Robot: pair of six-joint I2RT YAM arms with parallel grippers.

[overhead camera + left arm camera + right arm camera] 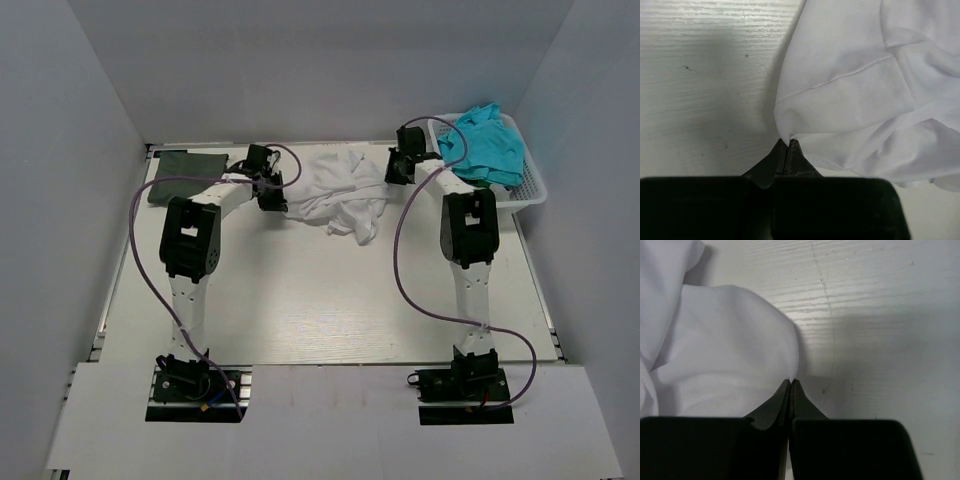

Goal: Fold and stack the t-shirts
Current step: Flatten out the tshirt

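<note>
A rumpled white t-shirt [335,190] lies heaped just left of the lattice basket [537,188], its long axis running crosswise toward the basket. The left gripper [788,142] and right gripper [791,381] are clamped on its opposite edges.

**Q:** What marks each arm in the overhead view?

**A:** Left arm [186,300] and right arm [468,290]: white links and boxy black joint housings. The black base plates [228,398] sit at 7 and 5 o'clock. A grey-purple cable [137,250] loops alongside each arm.

**Q:** And in the wrist views?

**A:** Left gripper [785,142] and right gripper [791,381]: matte black fingers [774,164] taper to thin points. They rise from a broad black block at 6 o'clock.
</note>
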